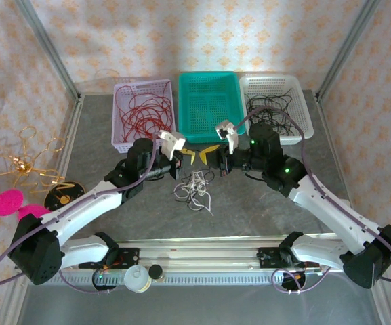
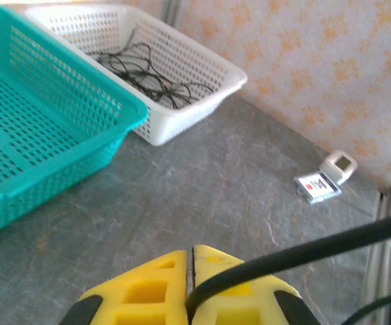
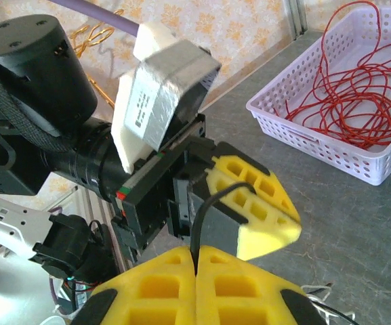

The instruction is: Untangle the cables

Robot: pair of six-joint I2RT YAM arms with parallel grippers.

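A black cable [image 3: 196,224] is pinched in two places. My left gripper [image 2: 192,252] is shut on one end, and the cable [image 2: 272,263] runs off to the right from its yellow fingers. My right gripper [image 3: 195,250] is shut on another part of the cable, facing the left gripper's yellow fingers [image 3: 249,196] close by. In the top view the left gripper [image 1: 192,157] and the right gripper [image 1: 209,150] meet tip to tip above the table. Just in front of them a small clump of cream-white and black cables [image 1: 194,186] lies on the grey tabletop.
Three baskets stand in a row at the back: a lilac one [image 1: 124,139] with red cables, a teal one [image 1: 209,132] and a white one [image 1: 305,128] with black cables. A gold wire ornament [image 1: 22,162] and a pink disc [image 1: 9,201] sit left. A metal rail [image 1: 195,254] runs along the near edge.
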